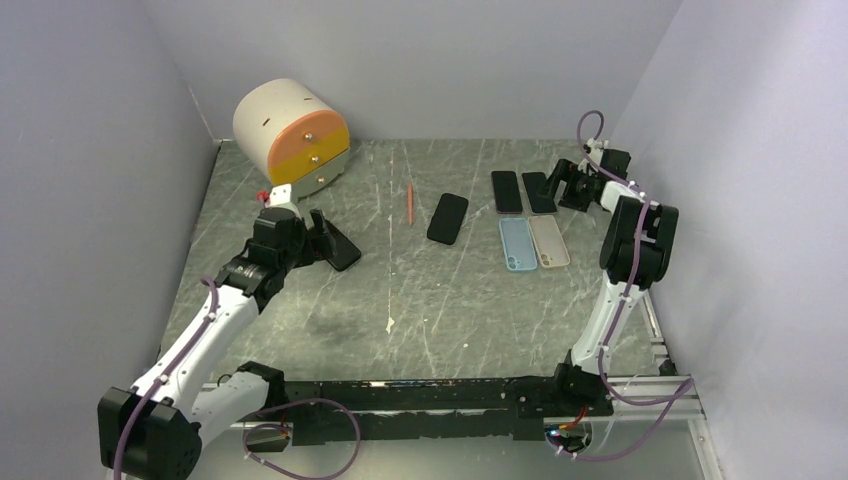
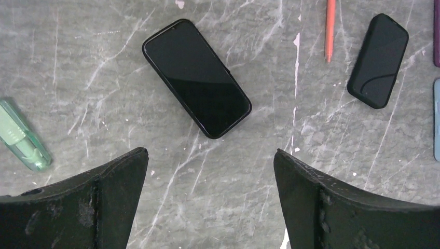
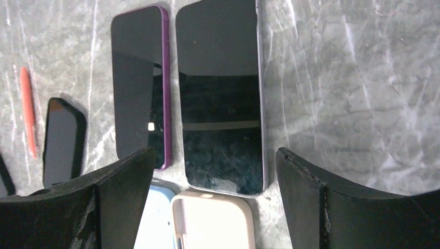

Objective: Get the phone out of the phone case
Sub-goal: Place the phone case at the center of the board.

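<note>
the top camera looks down from behind over the whole worktop (image 1: pixel 450 300); both wrist cameras face down close, sharing the orange pen (image 2: pixel 330 31).

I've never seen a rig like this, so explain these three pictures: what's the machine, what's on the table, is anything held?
Two robot arms stand at a table. The wide picture looks down from above; the other two come from a camera on each wrist, its black fingers at the bottom. By the left tool lies a cased phone; by the right tool, a purple phone and a pale-edged phone. Also there: a black phone, red pen, blue case, beige case, round drawer box. Both tools are open, holding nothing.
</note>
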Tool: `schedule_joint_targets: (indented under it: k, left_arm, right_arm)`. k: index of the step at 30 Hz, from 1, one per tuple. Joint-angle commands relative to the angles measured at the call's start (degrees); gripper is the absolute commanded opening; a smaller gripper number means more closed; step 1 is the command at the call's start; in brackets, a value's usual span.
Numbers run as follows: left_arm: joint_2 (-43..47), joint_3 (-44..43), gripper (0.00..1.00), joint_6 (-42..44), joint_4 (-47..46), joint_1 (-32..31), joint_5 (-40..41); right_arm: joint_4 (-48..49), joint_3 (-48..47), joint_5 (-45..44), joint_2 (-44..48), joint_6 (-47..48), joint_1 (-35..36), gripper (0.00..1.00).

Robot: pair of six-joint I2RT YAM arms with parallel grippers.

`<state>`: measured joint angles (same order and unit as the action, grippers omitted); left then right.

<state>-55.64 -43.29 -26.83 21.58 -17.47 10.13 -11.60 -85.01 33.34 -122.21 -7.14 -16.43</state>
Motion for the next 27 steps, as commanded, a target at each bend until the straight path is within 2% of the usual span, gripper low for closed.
schedule_joint_targets:
  k: [1, 14, 21, 27]
  left_arm:
    - [-1.1, -1.0, 0.95, -3.8, -0.2, 1.1, -2.7]
    - [-3.2, -1.5, 0.95, -5.9, 1.0, 2.4, -5.2]
    - [-2.7, -0.9, 0.95, -7.0, 1.4, 2.8, -5.6]
    - [-2.8, -1.0, 0.95, -7.2, 1.4, 3.0, -5.8]
  right_arm:
    - [5.1, -3.4, 5.0, -1.5, -4.1, -0.1, 0.88]
    - [2.9, -7.1, 11.8, -8.3, -2.5, 2.2, 0.88]
    - [3.6, -6.5, 11.7, -7.2, -2.0, 2.8, 0.88]
    - [2.1, -5.6, 7.7, -3.1, 1.0, 2.9, 0.88]
